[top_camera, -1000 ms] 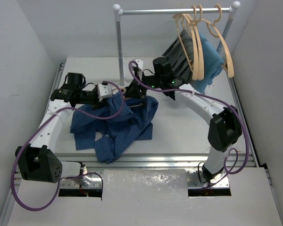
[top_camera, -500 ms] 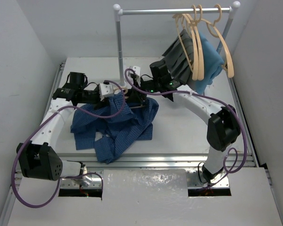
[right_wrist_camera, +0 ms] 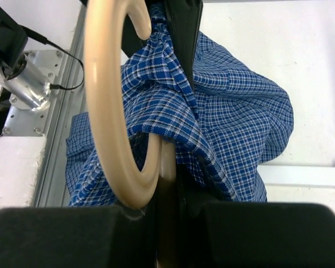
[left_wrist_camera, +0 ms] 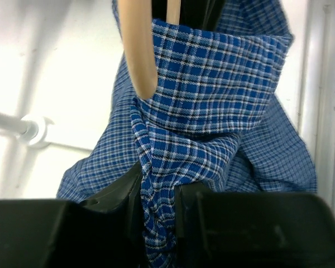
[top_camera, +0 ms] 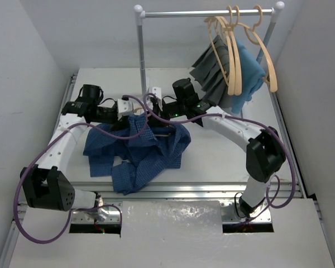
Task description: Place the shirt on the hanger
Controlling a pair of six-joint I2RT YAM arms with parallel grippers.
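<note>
The blue checked shirt (top_camera: 139, 148) lies bunched on the table between the arms. My left gripper (top_camera: 135, 114) is shut on a fold of the shirt (left_wrist_camera: 156, 223) and holds its edge up. My right gripper (top_camera: 156, 116) is shut on the neck of the pale wooden hanger (right_wrist_camera: 114, 111); the hook curls toward the camera and the shirt (right_wrist_camera: 223, 111) drapes over the hanger's shoulder. In the left wrist view the hanger's hook hangs in front of the raised fabric. In the top view the hanger (top_camera: 163, 126) is mostly hidden under the cloth.
A metal clothes rail (top_camera: 206, 12) stands at the back, its post (top_camera: 140, 56) just behind the grippers. On it hang several spare wooden hangers (top_camera: 234, 50), a dark grey garment (top_camera: 212, 72) and a teal-blue cloth (top_camera: 248, 70). White walls close in both sides.
My right gripper has moved down a little. The shirt's upper edge has shifted and spread a little rightward.
</note>
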